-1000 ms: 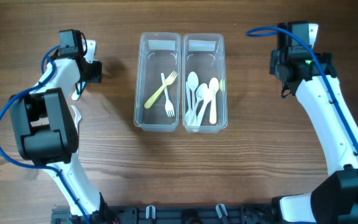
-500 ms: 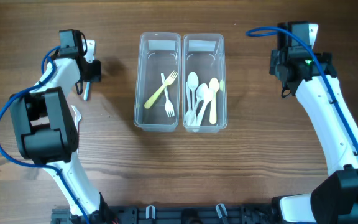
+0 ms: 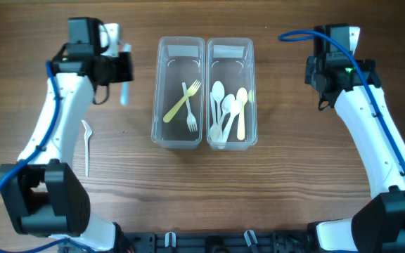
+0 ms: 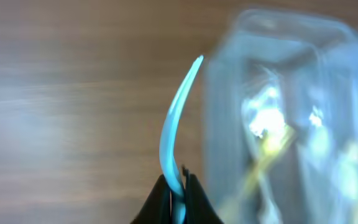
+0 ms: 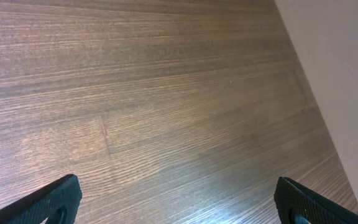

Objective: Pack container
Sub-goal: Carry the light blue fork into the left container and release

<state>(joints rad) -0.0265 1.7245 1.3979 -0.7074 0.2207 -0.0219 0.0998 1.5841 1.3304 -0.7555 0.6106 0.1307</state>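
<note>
Two clear containers stand side by side mid-table. The left container (image 3: 157, 91) holds a yellow fork (image 3: 181, 103) and a white fork (image 3: 189, 114). Several white and yellow spoons (image 3: 228, 112) lie in the right container (image 3: 253, 91). My left gripper (image 3: 123, 72) (image 4: 179, 186) is shut on a light blue utensil (image 3: 125, 93) (image 4: 174, 124), held off the table just left of the left container (image 4: 278, 93). Which kind of utensil it is I cannot make out. At the far right my right gripper (image 3: 323, 88) (image 5: 179, 202) stands open over bare wood, holding nothing.
A white utensil (image 3: 86, 144) lies on the table at the left, below my left arm. The table is dark wood; a pale wall or floor edge (image 5: 340, 74) shows at the right of the right wrist view.
My left gripper closed on the light blue utensil at the far left, then swung right with it towards the left container. The right arm has not moved.
</note>
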